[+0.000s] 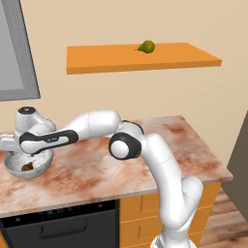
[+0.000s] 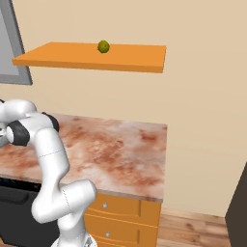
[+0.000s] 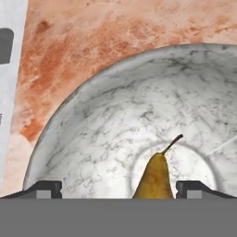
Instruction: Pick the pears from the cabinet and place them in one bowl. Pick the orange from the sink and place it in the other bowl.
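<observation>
Hand view: brown pear (image 3: 155,178) lies between the open hand's (image 3: 119,189) fingertips.

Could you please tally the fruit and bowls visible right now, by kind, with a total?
Brown pear, lying in the marble bowl: 1
Yellow-green pear, on the orange shelf: 1
Marble bowl: 1
Total: 3
</observation>
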Controlling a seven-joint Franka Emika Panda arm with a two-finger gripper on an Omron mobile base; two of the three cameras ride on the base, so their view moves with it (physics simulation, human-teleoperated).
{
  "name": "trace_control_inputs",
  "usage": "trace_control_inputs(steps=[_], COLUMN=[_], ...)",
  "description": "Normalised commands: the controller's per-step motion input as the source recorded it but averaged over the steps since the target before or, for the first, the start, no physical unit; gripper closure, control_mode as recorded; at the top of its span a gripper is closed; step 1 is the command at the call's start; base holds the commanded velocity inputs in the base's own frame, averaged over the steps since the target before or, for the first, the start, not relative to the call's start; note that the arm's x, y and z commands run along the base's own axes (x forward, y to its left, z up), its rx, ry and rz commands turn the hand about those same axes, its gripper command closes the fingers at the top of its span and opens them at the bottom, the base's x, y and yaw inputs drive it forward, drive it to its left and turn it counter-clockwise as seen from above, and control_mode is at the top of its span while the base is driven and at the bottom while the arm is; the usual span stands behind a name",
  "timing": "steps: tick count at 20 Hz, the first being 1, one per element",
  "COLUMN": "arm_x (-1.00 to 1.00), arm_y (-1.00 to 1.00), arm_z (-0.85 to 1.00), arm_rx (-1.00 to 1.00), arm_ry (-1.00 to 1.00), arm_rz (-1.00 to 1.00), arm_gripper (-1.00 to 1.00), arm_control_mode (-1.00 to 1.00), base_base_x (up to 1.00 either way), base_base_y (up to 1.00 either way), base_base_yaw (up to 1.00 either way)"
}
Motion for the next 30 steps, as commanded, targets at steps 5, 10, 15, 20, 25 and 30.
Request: trace_control_inputs(steps=[5,10,15,20,25,30], arm_x=[-0.08,-0.19,-0.23,-0.28,-0.3,-0.3], arm_y=[0.0,-0.08,-0.18,-0.27,-0.38,-0.49], arm_z=[0.28,0.31,0.32,0.28,0.19,0.12], arm_rx=[-0.03,-0.07,-0.05,-0.01,0.0,0.0], arm_ry=[0.02,0.0,0.0,0.01,0.0,0.0], arm_rz=[-0.08,-0.08,-0.05,0.0,0.0,0.0], arm_gripper=[-1.0,-1.0,-1.0,-1.0,-1.0,-1.0], arm_control_mode=[-1.0,-1.0,-1.0,-1.0,-1.0,-1.0], base_base_x=[0.0,0.0,0.0,0.0,0.0,0.0], base_base_y=[0.0,0.0,0.0,0.0,0.0,0.0], base_base_yaw=[0.0,0.0,0.0,0.0,0.0,0.0])
